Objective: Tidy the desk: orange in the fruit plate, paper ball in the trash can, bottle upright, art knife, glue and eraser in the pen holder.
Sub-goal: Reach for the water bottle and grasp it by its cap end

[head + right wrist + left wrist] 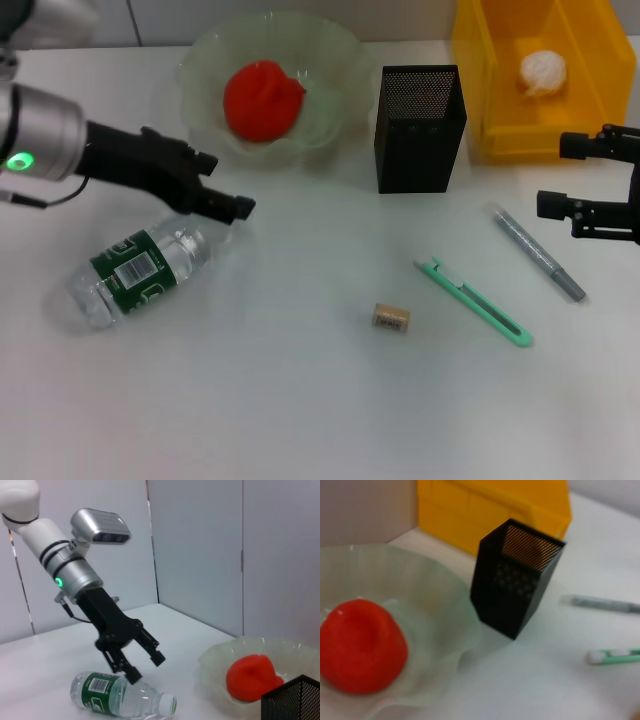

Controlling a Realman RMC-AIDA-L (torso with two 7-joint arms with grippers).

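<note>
The left hand (222, 185), fingers spread, hovers just above the bottle (140, 264) lying on its side on the worktop (300, 400). The right hand (565, 175), also spread, hangs near the bin (480, 90).

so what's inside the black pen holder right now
Nothing shows inside the pen holder; its upper part looks empty through the mesh, but the bottom is hidden. The knife, glue and eraser lie outside.
</note>
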